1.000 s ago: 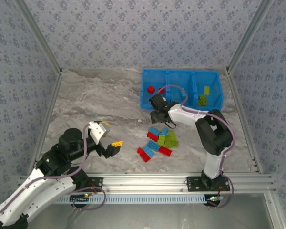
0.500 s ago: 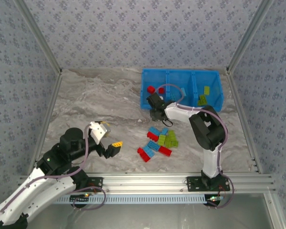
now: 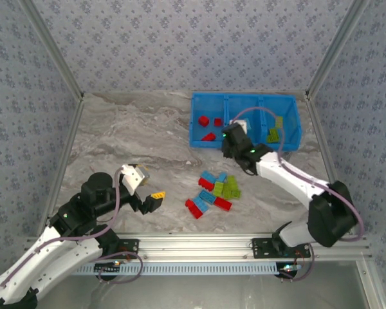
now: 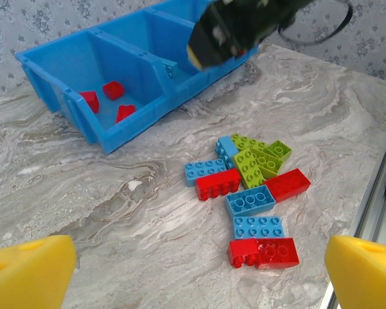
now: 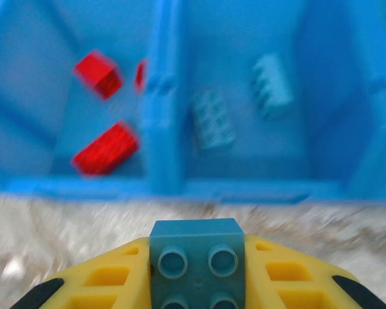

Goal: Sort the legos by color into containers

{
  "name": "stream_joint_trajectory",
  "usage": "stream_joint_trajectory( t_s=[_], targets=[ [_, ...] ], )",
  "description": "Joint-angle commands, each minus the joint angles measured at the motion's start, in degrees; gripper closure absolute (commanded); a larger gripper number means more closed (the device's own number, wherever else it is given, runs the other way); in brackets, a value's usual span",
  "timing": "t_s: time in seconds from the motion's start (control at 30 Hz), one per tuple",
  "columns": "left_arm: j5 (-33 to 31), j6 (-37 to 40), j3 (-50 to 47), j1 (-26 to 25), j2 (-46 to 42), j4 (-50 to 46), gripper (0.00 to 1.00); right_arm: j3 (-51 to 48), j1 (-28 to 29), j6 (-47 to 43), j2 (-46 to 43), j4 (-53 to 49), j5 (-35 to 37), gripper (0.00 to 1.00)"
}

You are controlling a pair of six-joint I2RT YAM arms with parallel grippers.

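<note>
The right arm's fingers (image 5: pixel 103 283) are clenched on a light blue brick (image 5: pixel 196 248), studs up. They hold it just short of the near wall of the blue bin (image 5: pixel 244 190), which sits towards the far right corner of the surface (image 3: pixel 135 141). The middle compartment (image 5: pixel 235 61) lies straight ahead of the brick and a little past that wall. Two more light blue bricks (image 5: pixel 212 119) already lie in it, so I'd say a short reach forward over the wall is all the drop needs. How long the held brick is I can't tell, since its near end is out of sight. Left of the divider (image 5: pixel 157 96) are the red bricks (image 5: pixel 106 149), and the right compartment holds lime green bricks (image 3: pixel 273 134). Everything is hard, glossy plastic with square edges, and the surface is a grey marbled sheet. The left arm's fingers (image 4: pixel 26 273) are spread wide with nothing in them, well apart from the bin towards the near left corner. That makes the right arm by far the nearer one. A loose pile of mixed bricks (image 4: pixel 251 199) waits between the bin and the near edge.
</note>
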Motion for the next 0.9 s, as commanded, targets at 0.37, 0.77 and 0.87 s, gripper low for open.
stream_joint_trajectory(
  t_s=[0.37, 0.77, 0.87],
  targets=[
    [-0.8, 0.8, 0.8, 0.4, -0.2, -0.4, 0.01, 25.0, -12.8, -2.0, 28.9, -5.0, -6.5, 0.53],
    [-4.1, -1.4, 1.4, 0.5, 1.9, -0.8, 0.01, 15.7, -10.8, 0.9, 11.7, -6.0, -10.0, 0.49],
    [-10.5, -11.3, 3.0, 0.6, 5.0, -0.5, 0.01, 10.0, -7.8, 1.7, 2.0, -7.2, -13.4, 0.45]
  ],
)
